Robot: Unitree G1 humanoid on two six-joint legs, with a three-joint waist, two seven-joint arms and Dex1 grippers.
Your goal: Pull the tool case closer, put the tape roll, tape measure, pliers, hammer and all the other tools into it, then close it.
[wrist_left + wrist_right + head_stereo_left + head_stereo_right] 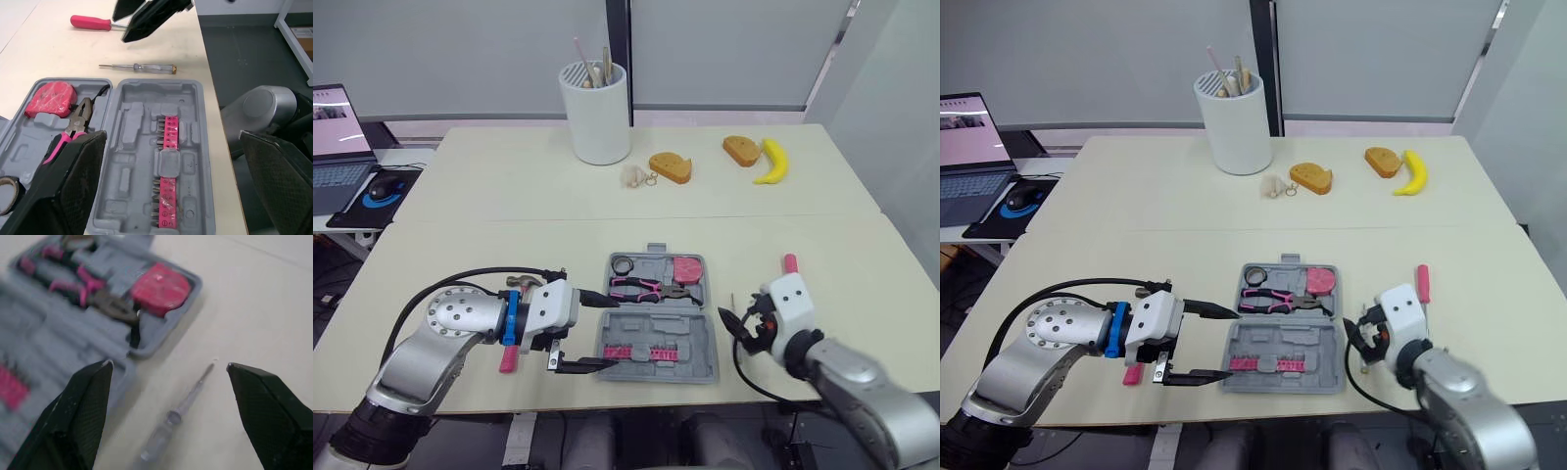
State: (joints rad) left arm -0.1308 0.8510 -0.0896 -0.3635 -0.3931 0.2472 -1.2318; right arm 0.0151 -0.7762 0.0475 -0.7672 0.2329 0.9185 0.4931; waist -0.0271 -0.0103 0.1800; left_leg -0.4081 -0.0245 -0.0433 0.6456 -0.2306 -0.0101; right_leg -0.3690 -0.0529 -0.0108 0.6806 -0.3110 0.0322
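Tool case (705,343): lying open on the surface (509,196) between both grippers, holding pliers (641,287), tape measure (686,267), tape roll (624,264)
Left gripper (610,333): hovering low at the case's left edge, forearm reaching in from the left, fingers (63,186) standing wide apart
Right gripper (739,330): hanging over the thin screwdriver (178,411) just right of the case, fingers gaping wide, gripping nothing

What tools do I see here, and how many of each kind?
Screwdrivers: 2
Pliers: 1
Tape measure: 1
Tape roll: 1
Hammer: 1
Strip of bits: 1
Total: 7
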